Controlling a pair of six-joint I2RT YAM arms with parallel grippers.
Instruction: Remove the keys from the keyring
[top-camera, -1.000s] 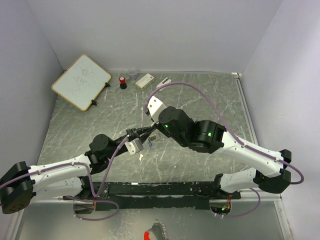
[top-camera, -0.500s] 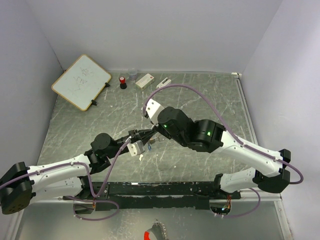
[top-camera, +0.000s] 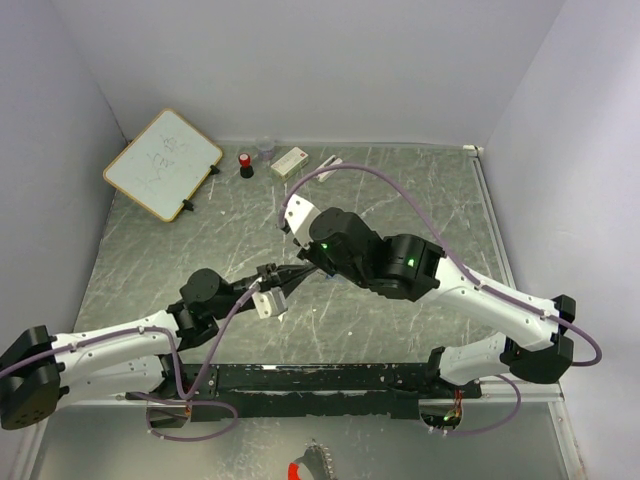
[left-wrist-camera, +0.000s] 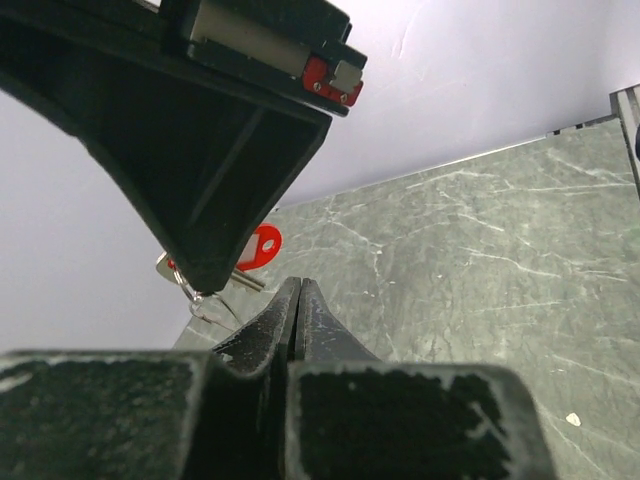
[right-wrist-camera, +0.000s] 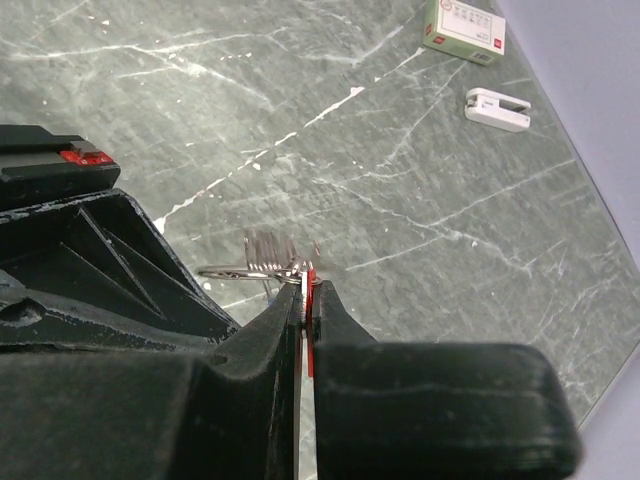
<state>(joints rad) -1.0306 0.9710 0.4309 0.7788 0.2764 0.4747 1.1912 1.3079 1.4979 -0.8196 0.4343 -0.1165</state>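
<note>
With my left jaws pressed together at the keyring (right-wrist-camera: 230, 270), held above the middle of the worktop (right-wrist-camera: 430, 190) (grip on its wire unclear), and my right jaws clamped on the red key (left-wrist-camera: 262, 246), I'm mid-removal and must next work that key off the coil.

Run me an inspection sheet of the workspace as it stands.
Surface: grey-green veined table.
Job's things: red key in right gripper; keyring at its tip; a bit of blue just below the gripper.
Clutter: whiteboard, red-capped cylinder, clear cup, white box, small white part, all at far edge.
Grippers: right gripper shut on red key; left gripper shut, hold unclear.
Cables: purple cables arc over both arms.
Surroundings: plain pale walls; red-and-silver object at near edge.
</note>
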